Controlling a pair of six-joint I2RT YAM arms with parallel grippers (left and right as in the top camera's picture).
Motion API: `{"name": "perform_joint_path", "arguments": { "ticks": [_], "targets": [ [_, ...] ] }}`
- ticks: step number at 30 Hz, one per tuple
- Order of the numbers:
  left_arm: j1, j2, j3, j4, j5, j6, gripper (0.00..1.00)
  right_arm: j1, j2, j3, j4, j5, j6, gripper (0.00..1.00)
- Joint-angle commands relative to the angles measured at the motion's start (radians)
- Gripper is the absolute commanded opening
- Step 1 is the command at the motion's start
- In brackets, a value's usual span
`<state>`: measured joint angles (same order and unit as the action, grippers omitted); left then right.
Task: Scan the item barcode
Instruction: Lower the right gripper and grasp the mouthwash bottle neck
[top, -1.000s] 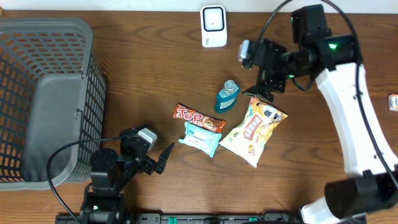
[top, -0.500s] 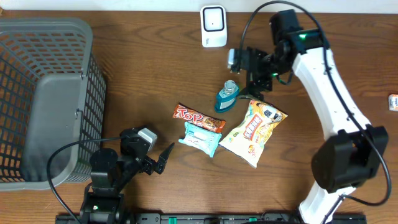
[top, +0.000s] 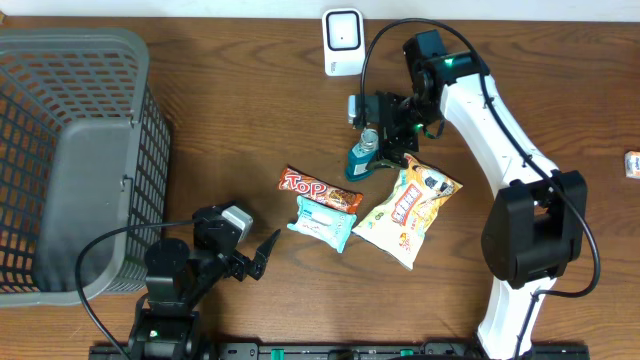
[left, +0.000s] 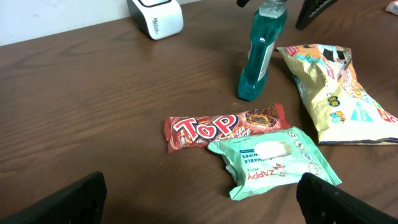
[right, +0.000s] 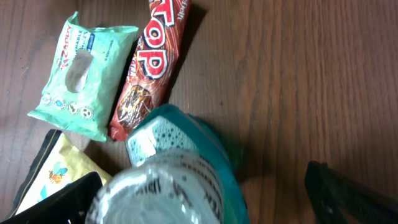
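Your right claw (top: 386, 134) hangs wide open straight above the blue bottle (top: 364, 157), which stands upright on the counter (top: 230, 120), neck toward the claw; your left claw (top: 262, 255), also open, is well apart.

Overhead looks straight down on the table (top: 250, 100); left wrist peers low across it, right wrist close, seemingly directly above the bottle (right: 180, 168) all share.
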<state>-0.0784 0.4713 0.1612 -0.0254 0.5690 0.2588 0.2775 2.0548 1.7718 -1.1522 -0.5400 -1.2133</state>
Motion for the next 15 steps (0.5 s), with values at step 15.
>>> {"name": "perform_joint_path", "arguments": {
  "ticks": [15],
  "targets": [
    [0.003,0.0,-0.007,0.003,-0.005,-0.009,0.98,0.047,0.068,0.0,0.049,0.065,0.05,0.99]
  ]
}}
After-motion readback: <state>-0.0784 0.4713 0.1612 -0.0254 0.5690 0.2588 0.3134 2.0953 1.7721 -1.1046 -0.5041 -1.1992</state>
